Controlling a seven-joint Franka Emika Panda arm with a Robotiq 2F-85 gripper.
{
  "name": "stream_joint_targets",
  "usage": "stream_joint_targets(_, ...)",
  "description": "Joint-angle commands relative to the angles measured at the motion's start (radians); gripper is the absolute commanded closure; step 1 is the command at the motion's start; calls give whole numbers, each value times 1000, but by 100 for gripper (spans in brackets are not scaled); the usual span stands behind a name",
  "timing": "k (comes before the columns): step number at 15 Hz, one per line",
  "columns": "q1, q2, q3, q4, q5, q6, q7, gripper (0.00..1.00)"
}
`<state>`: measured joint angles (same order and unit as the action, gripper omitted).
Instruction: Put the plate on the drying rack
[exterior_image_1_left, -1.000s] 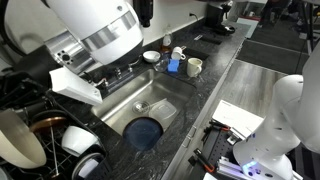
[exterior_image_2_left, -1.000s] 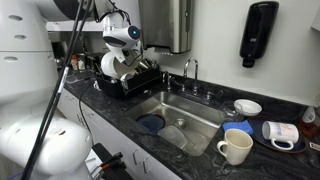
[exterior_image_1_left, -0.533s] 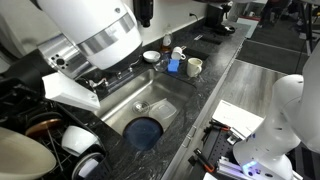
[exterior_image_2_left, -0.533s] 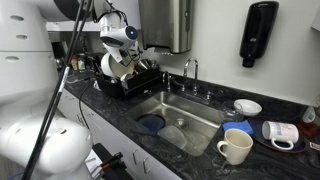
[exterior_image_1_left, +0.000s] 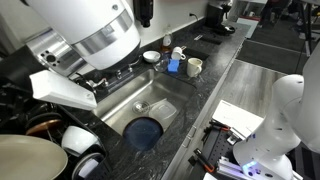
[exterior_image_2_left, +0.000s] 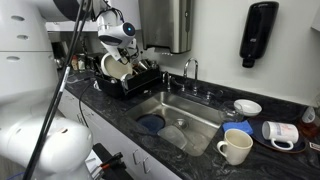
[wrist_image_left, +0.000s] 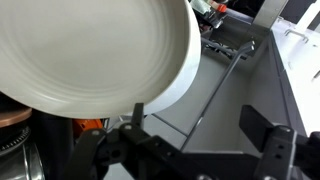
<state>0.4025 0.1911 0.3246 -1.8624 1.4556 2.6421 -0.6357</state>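
The cream-beige plate fills the upper left of the wrist view, its rim just left of my left finger. It rests in the black wire drying rack, leaning among other dishes; both exterior views show the plate. My gripper is open, with only the rack's grey tray and wires between the fingers. In an exterior view the gripper hangs just above the plate.
A dark blue dish lies in the steel sink. White bowls stand in the rack beside the plate. On the counter past the sink are a white mug, a small bowl and a tipped mug. The faucet rises behind the sink.
The jaws have opened and let go of the plate, which now sits lower in the rack. The arm has lifted a little away from it.
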Motion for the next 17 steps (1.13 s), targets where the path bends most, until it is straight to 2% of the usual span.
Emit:
stream_joint_targets(1, 5, -10, 2, 5, -129, 16, 137, 0)
stream_joint_targets(5, 3, -47, -5, -18, -402, -26, 457, 0)
stream_joint_targets(11, -10, -151, -8, -47, -732, -88, 915, 0)
stream_joint_targets(14, -27, -200, -5, -48, -802, -173, 1058, 0)
stream_joint_targets(17, -42, -240, -6, -52, -789, -266, 1115, 0)
